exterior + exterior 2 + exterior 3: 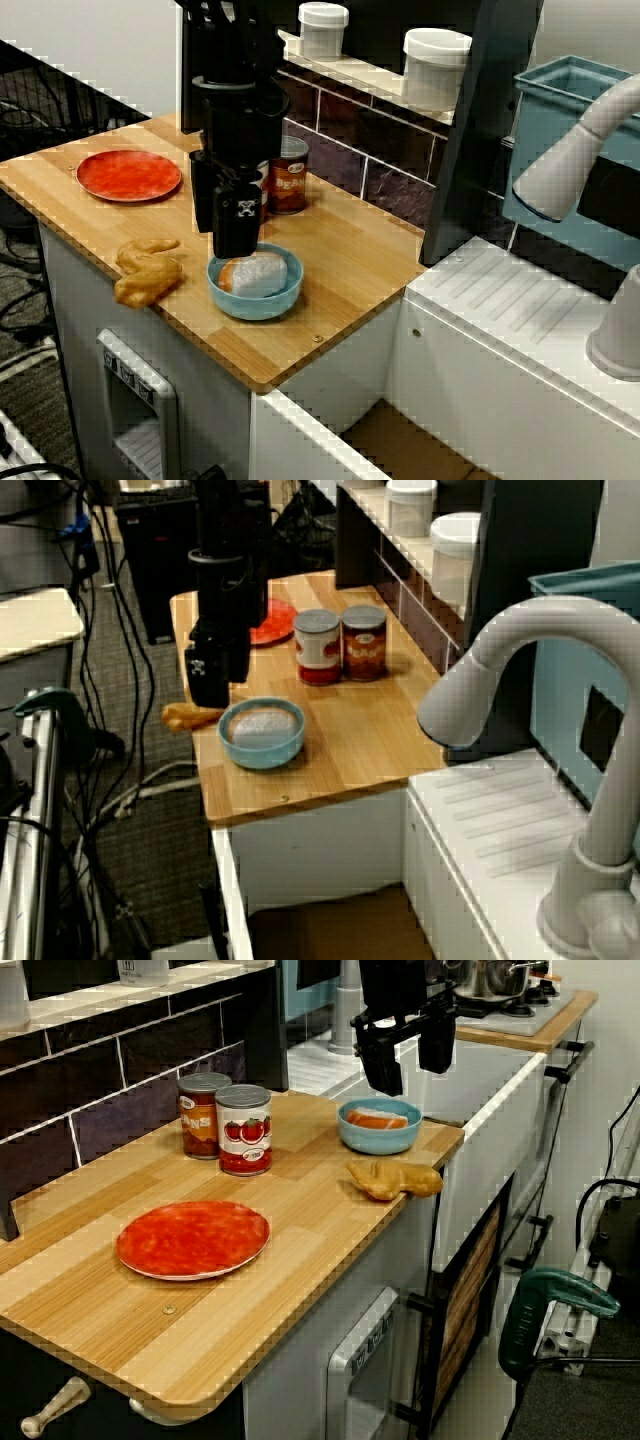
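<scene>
My black gripper [408, 1063] hangs open a little above the wooden counter, with nothing between its two fingers [380, 1068]. Right below and beside it stands a light blue bowl [378, 1141] holding a white and orange food item [377, 1118]. In the view from the counter's front the gripper [226, 238] overlaps the back rim of the bowl [250, 306]. From the sink end the gripper [208, 694] is left of the bowl [262, 756], above a golden chicken wing. The chicken wing lies at the counter's edge.
A red plate [193, 1238] lies further along the counter. A can of tomatoes and a can of beans stand by the dark tiled wall. White jars [436, 66] sit on the shelf above. A white sink unit with a faucet [520, 680] adjoins the counter.
</scene>
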Robot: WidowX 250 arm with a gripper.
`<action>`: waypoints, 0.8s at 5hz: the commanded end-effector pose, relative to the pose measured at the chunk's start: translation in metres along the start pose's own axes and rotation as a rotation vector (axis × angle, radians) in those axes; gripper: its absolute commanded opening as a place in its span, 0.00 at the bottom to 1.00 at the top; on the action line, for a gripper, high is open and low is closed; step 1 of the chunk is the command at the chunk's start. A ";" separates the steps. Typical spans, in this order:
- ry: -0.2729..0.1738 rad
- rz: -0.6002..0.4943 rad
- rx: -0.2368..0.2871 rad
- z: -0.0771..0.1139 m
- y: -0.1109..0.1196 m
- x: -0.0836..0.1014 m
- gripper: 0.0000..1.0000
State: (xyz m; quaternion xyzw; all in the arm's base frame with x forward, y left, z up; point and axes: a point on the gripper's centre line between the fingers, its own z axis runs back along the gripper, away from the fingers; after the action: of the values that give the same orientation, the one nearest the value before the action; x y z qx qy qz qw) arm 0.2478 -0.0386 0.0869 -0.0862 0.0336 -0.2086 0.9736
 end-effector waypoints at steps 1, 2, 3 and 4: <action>-0.101 0.131 0.060 -0.001 0.002 0.014 1.00; -0.120 0.167 0.081 -0.006 0.006 0.019 1.00; -0.106 0.166 0.088 -0.010 0.008 0.024 1.00; -0.109 0.167 0.098 -0.011 0.011 0.025 1.00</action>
State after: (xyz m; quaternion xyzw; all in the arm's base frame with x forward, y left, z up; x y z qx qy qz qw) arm 0.2629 -0.0453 0.0657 -0.0480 -0.0049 -0.1192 0.9917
